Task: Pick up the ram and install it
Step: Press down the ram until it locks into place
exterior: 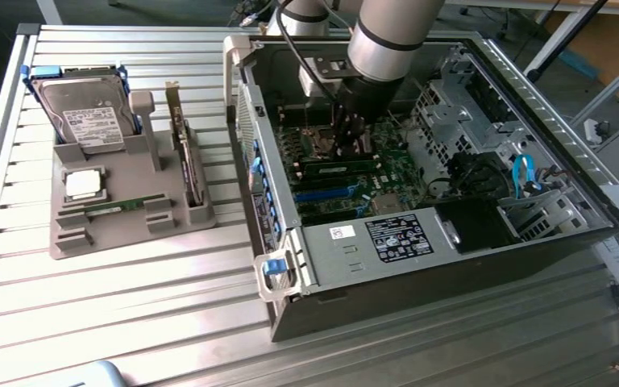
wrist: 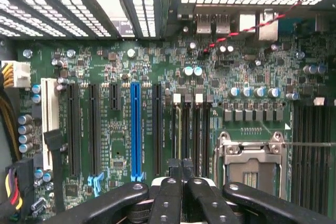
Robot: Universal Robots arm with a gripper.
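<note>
Hovering with fingers pressed together and gripping nothing, the gripper [wrist: 181, 169] is sitting just above the motherboard [wrist: 157, 77], near the seated ram [exterior: 337, 169].

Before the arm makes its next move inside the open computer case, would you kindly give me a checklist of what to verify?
1. Black pincer shut, with nothing visible between its tips: ok.
2. Pincer placed over the row of narrow black memory slots beside the silver metal processor socket: ok.
3. Long green circuit-board stick with black chips lying along the slots, just below the pincer in the exterior view: ok.
4. That stick pressed fully home and latched: cannot tell.
5. Pincer touching the stick: cannot tell.
6. Red and black twisted wire well away from the slots: ok.
</note>
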